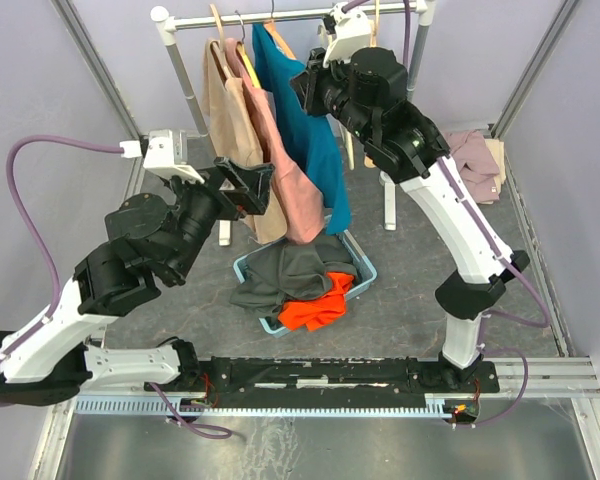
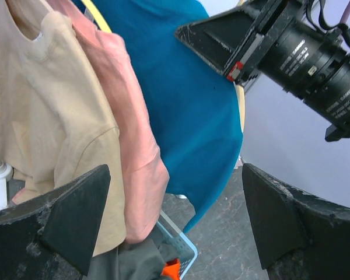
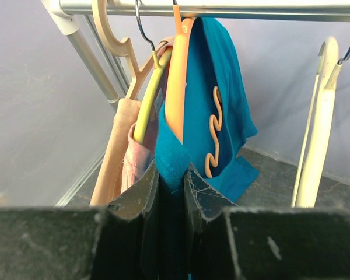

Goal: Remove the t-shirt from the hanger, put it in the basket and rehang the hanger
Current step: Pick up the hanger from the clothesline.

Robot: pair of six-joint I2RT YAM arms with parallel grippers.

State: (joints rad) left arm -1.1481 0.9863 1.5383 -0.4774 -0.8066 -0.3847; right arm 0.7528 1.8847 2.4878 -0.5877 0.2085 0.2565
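A blue t-shirt (image 1: 318, 150) hangs from an orange hanger (image 3: 178, 70) on the rail (image 1: 270, 17). My right gripper (image 3: 170, 172) is shut on the shirt's collar (image 3: 174, 154), just below the hanger's shoulder. From above, that gripper (image 1: 306, 86) sits high against the shirt's right side. My left gripper (image 2: 175, 221) is wide open with nothing between its fingers. It faces the lower hems of the blue shirt (image 2: 181, 105) and a pink shirt (image 2: 137, 151). In the top view the left gripper (image 1: 260, 190) is beside the pink shirt (image 1: 292, 195).
A beige shirt (image 1: 230, 120) and the pink one hang left of the blue one. A bare white hanger (image 3: 318, 116) hangs at the right. A light-blue basket (image 1: 365, 270) below holds grey and orange clothes. More clothes (image 1: 475, 160) lie at the back right.
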